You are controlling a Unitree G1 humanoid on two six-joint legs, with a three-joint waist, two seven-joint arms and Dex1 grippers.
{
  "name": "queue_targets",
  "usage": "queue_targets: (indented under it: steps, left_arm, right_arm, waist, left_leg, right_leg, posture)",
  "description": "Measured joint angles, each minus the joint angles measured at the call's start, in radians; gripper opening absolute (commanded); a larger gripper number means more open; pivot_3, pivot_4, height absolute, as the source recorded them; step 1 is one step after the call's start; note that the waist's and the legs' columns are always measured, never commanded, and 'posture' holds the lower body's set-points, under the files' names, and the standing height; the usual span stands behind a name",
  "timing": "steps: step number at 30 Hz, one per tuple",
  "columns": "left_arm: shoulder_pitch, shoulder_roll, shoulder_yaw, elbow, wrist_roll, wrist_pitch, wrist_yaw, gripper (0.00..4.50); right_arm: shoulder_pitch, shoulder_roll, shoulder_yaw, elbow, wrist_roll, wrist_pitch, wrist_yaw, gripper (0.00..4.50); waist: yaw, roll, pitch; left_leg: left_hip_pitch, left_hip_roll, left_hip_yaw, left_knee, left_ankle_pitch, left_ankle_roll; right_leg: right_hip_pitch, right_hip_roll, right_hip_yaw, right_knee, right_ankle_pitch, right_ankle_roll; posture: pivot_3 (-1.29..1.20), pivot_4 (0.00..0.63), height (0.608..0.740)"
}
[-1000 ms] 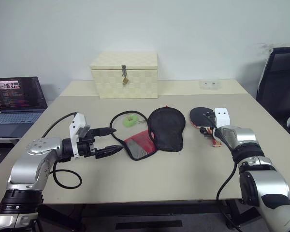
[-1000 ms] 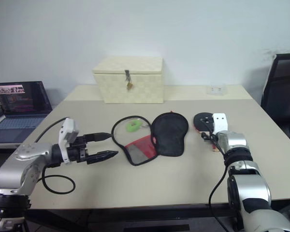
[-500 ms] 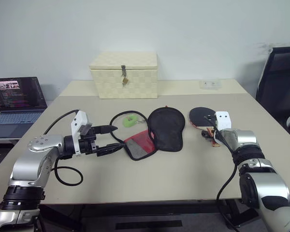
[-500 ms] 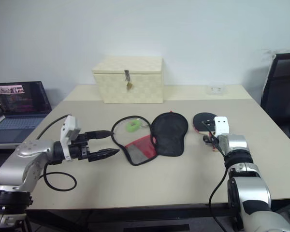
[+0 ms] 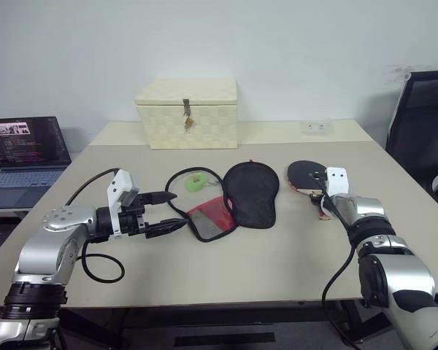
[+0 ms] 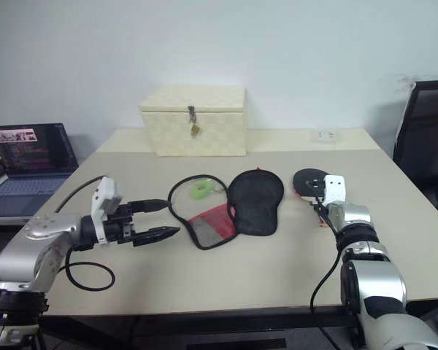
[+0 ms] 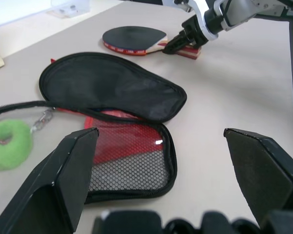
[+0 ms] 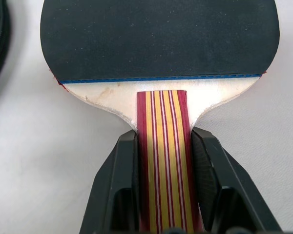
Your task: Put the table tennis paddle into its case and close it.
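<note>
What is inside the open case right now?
The case lies unzipped on the table, its red mesh-pocket half exposed, with a green ring-shaped keychain in it. The black flap lies flat beside the other half. The paddle lies apart, its handle between the right gripper fingers.

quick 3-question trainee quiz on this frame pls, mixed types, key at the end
1. True or false: the case lies unzipped and spread open on the table.
2. Which part of the table tennis paddle sits between the right gripper jaws?
A. the black rubber face
B. the striped handle
C. the blue edge line
3. Fill in: the left gripper hovers with its jaws ____, beside the case's red mesh half.

Key:
1. True. Both halves lie flat, side by side.
2. B. The jaws press on both sides of the handle.
3. open. Nothing is between them.
</note>
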Motion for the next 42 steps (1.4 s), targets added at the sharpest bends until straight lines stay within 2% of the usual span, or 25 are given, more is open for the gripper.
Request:
queue_targets:
  steps: [2,9,12,16,19,24,42]
  left_arm:
    - [0.017,0.006,0.010,-0.010,-0.002,0.002,0.000,4.50]
    - [0.062,0.018,0.052,-0.023,-0.007,0.013,0.001,4.50]
    - [0.065,0.019,0.059,-0.035,-0.012,0.019,0.001,4.50]
    - [0.068,0.020,0.061,-0.043,-0.019,0.021,0.001,4.50]
    - [0.068,0.020,0.061,-0.044,-0.020,0.021,0.002,4.50]
    - [0.068,0.020,0.061,-0.044,-0.019,0.022,0.002,4.50]
    - [0.068,0.020,0.060,-0.044,-0.019,0.021,0.020,4.50]
  right_arm:
    - [0.009,0.007,-0.013,-0.072,0.012,0.059,-0.015,1.09]
    - [0.070,0.045,-0.052,-0.536,0.087,0.288,-0.064,1.09]
    - [0.122,0.139,-0.075,-0.732,0.126,0.411,-0.108,1.09]
    - [0.169,0.282,-0.079,-0.839,0.159,0.501,-0.167,1.09]
    - [0.179,0.390,-0.070,-0.849,0.160,0.499,-0.212,1.09]
    - [0.179,0.439,-0.036,-0.827,0.155,0.446,-0.231,1.09]
    - [0.166,0.427,0.042,-0.533,0.075,0.202,-0.204,1.09]
  waist:
    - [-0.001,0.001,0.000]
    - [0.000,0.001,0.001]
    - [0.000,0.001,0.001]
    - [0.000,0.001,0.001]
    - [-0.001,0.001,0.001]
    - [0.008,0.001,0.001]
    - [0.001,0.001,0.001]
  left_leg:
    - [-0.001,0.000,0.000,-0.001,0.000,0.000]
    - [-0.004,0.002,-0.002,-0.001,0.000,0.000]
    - [-0.003,0.002,-0.002,-0.001,0.000,0.000]
    - [-0.003,0.002,-0.002,-0.001,0.000,0.000]
    - [-0.003,0.002,-0.002,-0.001,0.000,0.000]
    - [-0.004,0.000,-0.003,0.000,0.000,0.000]
    - [-0.004,0.001,-0.002,-0.001,0.000,0.000]
  right_leg:
    - [-0.002,0.000,0.001,0.000,0.000,0.000]
    - [-0.004,-0.001,-0.001,0.001,-0.001,-0.002]
    - [-0.004,-0.001,-0.001,0.002,-0.001,-0.002]
    - [-0.004,-0.001,-0.001,0.002,-0.001,-0.002]
    - [-0.004,-0.001,-0.002,0.002,-0.001,-0.002]
    - [-0.004,-0.001,-0.003,0.001,-0.001,-0.002]
    - [-0.004,-0.001,-0.003,0.001,-0.002,-0.003]
  posture:
    - [0.00,0.150,0.740]
    - [0.00,0.150,0.740]
    - [0.00,0.150,0.740]
    - [0.00,0.150,0.740]
    - [0.00,0.150,0.740]
    - [0.00,0.150,0.740]
    - [0.00,0.150,0.740]
